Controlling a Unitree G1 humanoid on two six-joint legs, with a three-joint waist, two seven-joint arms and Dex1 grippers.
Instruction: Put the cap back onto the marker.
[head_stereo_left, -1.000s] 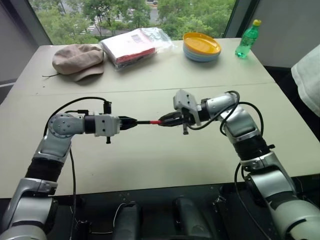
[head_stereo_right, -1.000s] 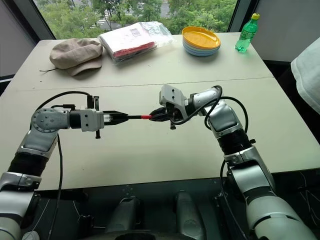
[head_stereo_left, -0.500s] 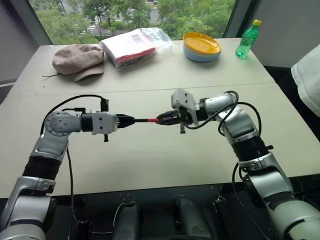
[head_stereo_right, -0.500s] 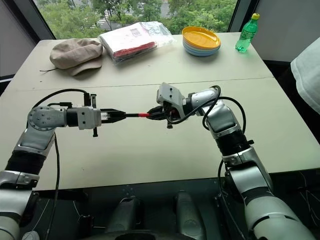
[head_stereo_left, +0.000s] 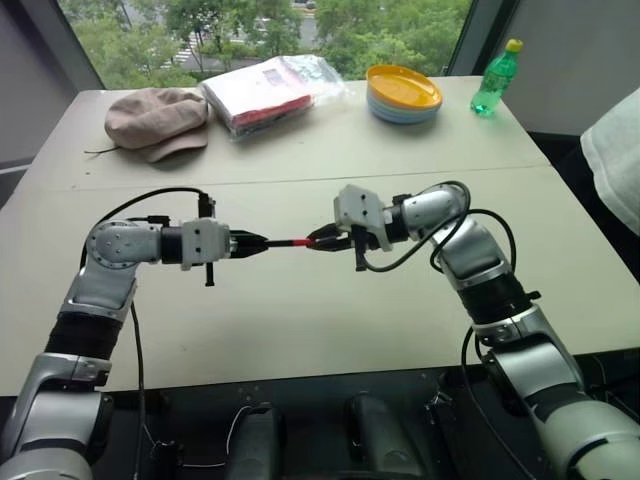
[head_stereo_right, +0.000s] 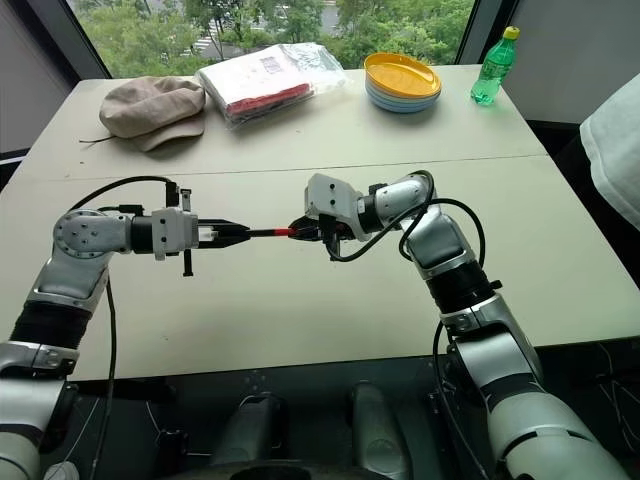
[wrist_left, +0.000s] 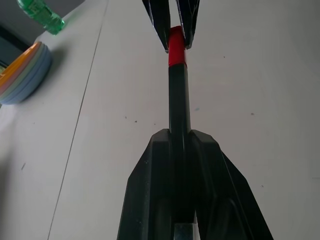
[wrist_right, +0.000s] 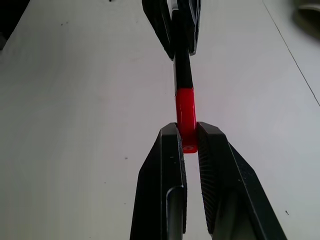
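The marker (head_stereo_left: 283, 242), a thin black stick, hangs level above the table between my two grippers. My left gripper (head_stereo_left: 262, 242) is shut on its barrel (wrist_left: 178, 100). The small red cap (wrist_right: 185, 112) sits at the marker's far end, in line with the barrel and touching it. My right gripper (wrist_right: 187, 134) is shut on the cap's outer end. The two grippers point at each other, a short stretch of barrel apart. From the left wrist view, the cap (wrist_left: 176, 47) shows pinched between the right gripper's black fingers (wrist_left: 159, 22).
At the table's far side lie a beige hat (head_stereo_left: 155, 118), a plastic-wrapped package (head_stereo_left: 265, 92), a stack of plates (head_stereo_left: 402, 92) and a green bottle (head_stereo_left: 497, 78). A person's white sleeve (head_stereo_left: 615, 150) shows at the right edge.
The right gripper has edged slightly toward the left one along the marker, and its wrist has rolled a little. Both grips are unchanged.
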